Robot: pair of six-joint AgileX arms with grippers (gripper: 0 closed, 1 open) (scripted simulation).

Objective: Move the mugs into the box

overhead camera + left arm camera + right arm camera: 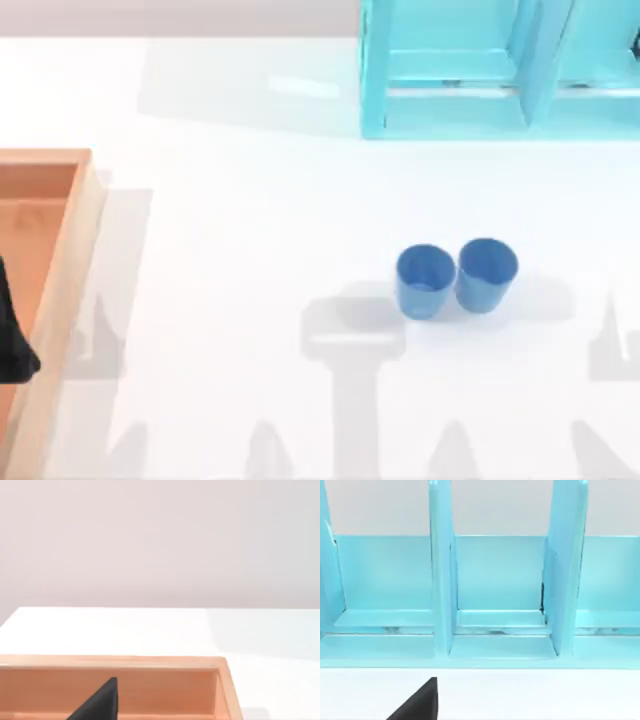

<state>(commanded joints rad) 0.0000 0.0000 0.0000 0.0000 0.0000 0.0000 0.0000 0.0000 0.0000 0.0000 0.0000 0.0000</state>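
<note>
White table (pixel 250 220) before us carries two blue mugs (pixel 426 281) touching, lower right, unmarked. One box (pixel 60 270) sits left under our left gripper (pixel 12 340); it is open at the top.

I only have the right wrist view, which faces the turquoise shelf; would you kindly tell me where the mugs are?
Observer: In the top view, the left mug and the right mug stand upright side by side on the white table, right of centre, in front of the shelf.
Operator: Thank you. Where is the box?
Observer: The box lies at the table's left edge, well apart from both mugs, neither of which is in it.
Operator: Is the left arm near the mugs?
Observer: No. The left claw is over the box at the far left.
</note>
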